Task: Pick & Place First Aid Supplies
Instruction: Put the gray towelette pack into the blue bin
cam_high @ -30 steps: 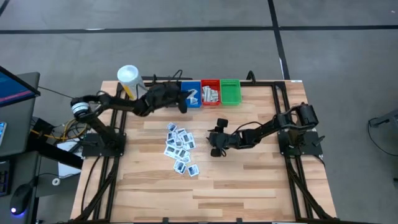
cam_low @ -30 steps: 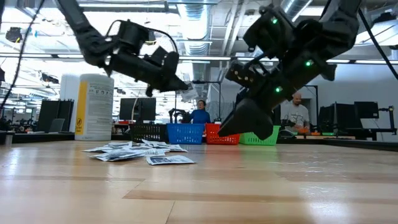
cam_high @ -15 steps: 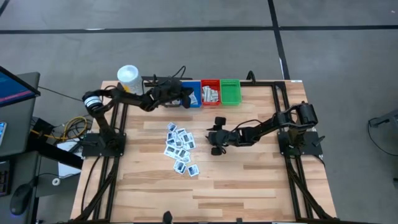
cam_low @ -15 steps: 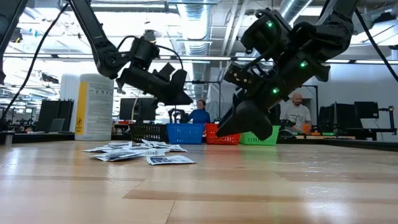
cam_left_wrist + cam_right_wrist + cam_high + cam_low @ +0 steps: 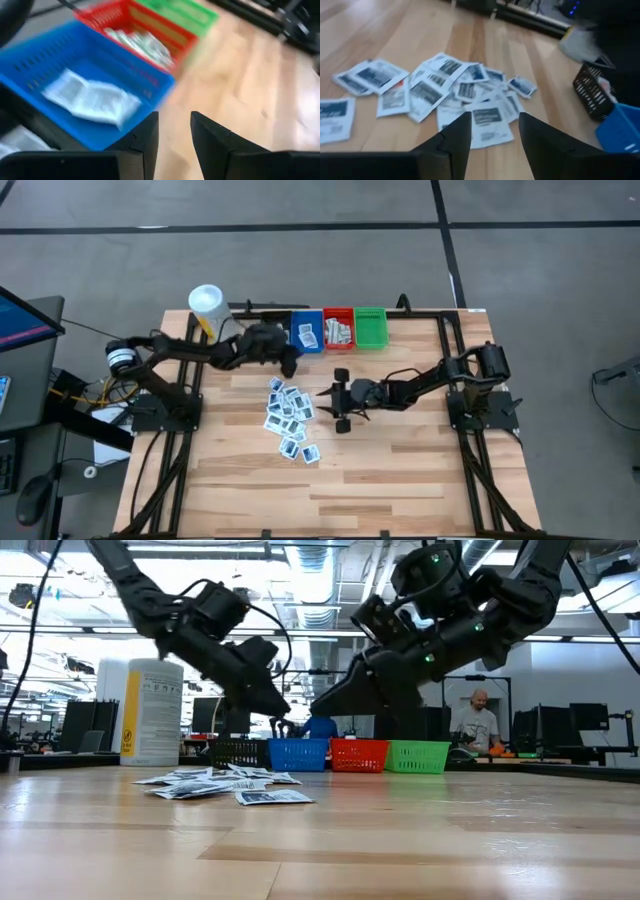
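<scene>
The packets (image 5: 290,418) lie in a loose heap on the bare worktop (image 5: 400,460), left of its middle, overlapping one another. Two white packets lie in the blue bin (image 5: 307,330), and more fill the red bin (image 5: 338,329); the green bin (image 5: 370,327) stands beside it (all along the far edge). The left end effector (image 5: 290,358) hangs just in front of the blue bin, fingers parted, holding nothing. The right end effector (image 5: 322,395) hovers just beside the heap, fingers apart and empty.

Left gripper (image 5: 292,363) pulled back from blue bin (image 5: 307,333), now open; right gripper (image 5: 322,393) advanced toward packets (image 5: 290,417).
</scene>
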Controlling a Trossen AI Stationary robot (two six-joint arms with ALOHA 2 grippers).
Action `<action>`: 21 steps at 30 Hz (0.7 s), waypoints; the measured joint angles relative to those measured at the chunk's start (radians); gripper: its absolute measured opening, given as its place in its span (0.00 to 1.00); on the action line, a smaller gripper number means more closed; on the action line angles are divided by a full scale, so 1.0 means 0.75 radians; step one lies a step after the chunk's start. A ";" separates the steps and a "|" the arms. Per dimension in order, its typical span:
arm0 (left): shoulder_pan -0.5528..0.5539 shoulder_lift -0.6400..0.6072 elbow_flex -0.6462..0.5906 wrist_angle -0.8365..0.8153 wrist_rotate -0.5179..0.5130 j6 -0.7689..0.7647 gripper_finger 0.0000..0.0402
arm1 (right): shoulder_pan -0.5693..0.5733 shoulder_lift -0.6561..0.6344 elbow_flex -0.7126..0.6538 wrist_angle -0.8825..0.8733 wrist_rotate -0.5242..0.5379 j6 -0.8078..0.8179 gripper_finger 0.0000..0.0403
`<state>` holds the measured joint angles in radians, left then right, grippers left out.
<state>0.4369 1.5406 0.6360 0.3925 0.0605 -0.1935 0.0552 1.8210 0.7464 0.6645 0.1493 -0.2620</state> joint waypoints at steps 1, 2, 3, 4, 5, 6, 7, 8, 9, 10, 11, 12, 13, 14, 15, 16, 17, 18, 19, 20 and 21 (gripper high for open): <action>-0.028 -0.020 -0.039 0.014 0.000 -0.019 0.28 | -0.003 0.000 0.000 0.015 0.000 0.004 0.39; -0.056 -0.040 -0.079 0.025 0.000 -0.035 0.28 | -0.006 0.000 0.000 0.030 -0.002 0.017 0.39; -0.087 -0.058 -0.118 0.044 0.000 -0.053 0.28 | -0.010 0.000 0.000 0.044 -0.012 0.030 0.39; -0.119 -0.076 -0.156 0.067 -0.001 -0.065 0.28 | -0.016 0.000 0.000 0.053 -0.025 0.040 0.38; -0.152 -0.092 -0.193 0.094 -0.010 -0.072 0.28 | -0.022 0.000 0.000 0.065 -0.029 0.053 0.38; -0.183 -0.107 -0.227 0.131 -0.019 -0.076 0.28 | -0.028 0.000 0.000 0.078 -0.029 0.066 0.38; -0.215 -0.122 -0.262 0.162 -0.036 -0.085 0.28 | -0.036 0.000 0.000 0.094 -0.031 0.078 0.38; -0.245 -0.132 -0.294 0.203 -0.059 -0.100 0.28 | -0.043 0.000 0.000 0.109 -0.034 0.089 0.37; -0.274 -0.136 -0.323 0.249 -0.084 -0.114 0.28 | -0.053 0.000 0.000 0.121 -0.034 0.098 0.37; -0.304 -0.137 -0.350 0.297 -0.111 -0.129 0.28 | -0.063 0.000 0.000 0.130 -0.034 0.103 0.37; -0.331 -0.137 -0.372 0.337 -0.134 -0.135 0.28 | -0.073 0.000 0.000 0.136 -0.040 0.105 0.37; -0.356 -0.137 -0.391 0.375 -0.153 -0.137 0.28 | -0.082 0.000 0.002 0.137 -0.059 0.106 0.36; -0.378 -0.137 -0.406 0.402 -0.169 -0.137 0.28 | -0.090 0.000 0.007 0.134 -0.076 0.106 0.36; -0.398 -0.137 -0.418 0.421 -0.189 -0.137 0.28 | -0.099 0.000 0.012 0.133 -0.099 0.106 0.36; -0.416 -0.137 -0.428 0.429 -0.207 -0.137 0.28 | -0.106 0.000 0.015 0.134 -0.121 0.106 0.36; -0.431 -0.137 -0.435 0.432 -0.223 -0.136 0.28 | -0.112 0.000 0.018 0.134 -0.141 0.106 0.36; -0.445 -0.136 -0.437 0.432 -0.238 -0.132 0.28 | -0.118 0.000 0.020 0.133 -0.162 0.106 0.35; -0.456 -0.136 -0.437 0.435 -0.255 -0.127 0.28 | -0.126 0.000 0.022 0.133 -0.179 0.106 0.35; -0.466 -0.136 -0.437 0.440 -0.271 -0.121 0.28 | -0.134 0.000 0.022 0.133 -0.198 0.106 0.35; -0.473 -0.136 -0.436 0.441 -0.287 -0.108 0.28 | -0.144 0.000 0.022 0.133 -0.209 0.106 0.35; -0.480 -0.136 -0.436 0.441 -0.294 -0.099 0.28 | -0.152 0.000 0.022 0.133 -0.213 0.106 0.35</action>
<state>0.0768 1.4384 0.3088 0.7231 -0.1597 -0.2675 -0.0589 1.8210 0.7631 0.7639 -0.0105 -0.1825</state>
